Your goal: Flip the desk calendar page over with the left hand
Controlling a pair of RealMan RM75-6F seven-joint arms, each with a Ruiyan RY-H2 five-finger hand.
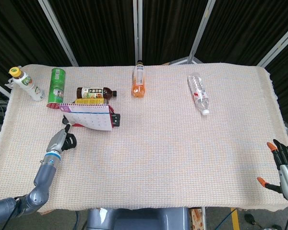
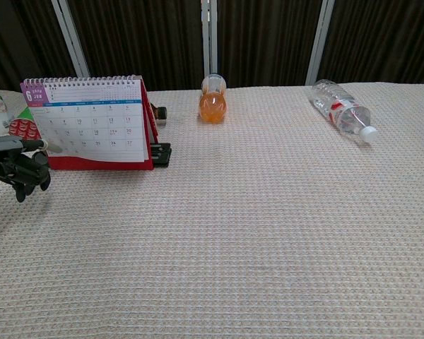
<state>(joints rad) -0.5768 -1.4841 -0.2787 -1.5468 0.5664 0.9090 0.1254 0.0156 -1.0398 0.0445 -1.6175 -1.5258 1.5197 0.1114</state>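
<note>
The desk calendar (image 2: 85, 123) stands at the left of the table, white June page facing me on a red stand; in the head view the calendar (image 1: 86, 116) sits in front of a lying bottle. Its front page is swung up a little at the bottom, showing the red base. My left hand (image 2: 18, 166) is just left of it, most fingers curled, one fingertip (image 2: 39, 144) touching the page's lower left corner. From above, the left hand (image 1: 60, 141) lies below that corner. My right hand (image 1: 284, 170) hangs off the table's near right edge, fingers spread, holding nothing.
Behind the calendar are a green can (image 1: 56, 86), a dark tea bottle (image 1: 95, 92) lying down and a yellow-capped white bottle (image 1: 26, 84). An orange drink bottle (image 2: 213, 102) and a clear water bottle (image 2: 341, 109) lie further right. A black object (image 2: 160, 152) sits at the calendar's right foot.
</note>
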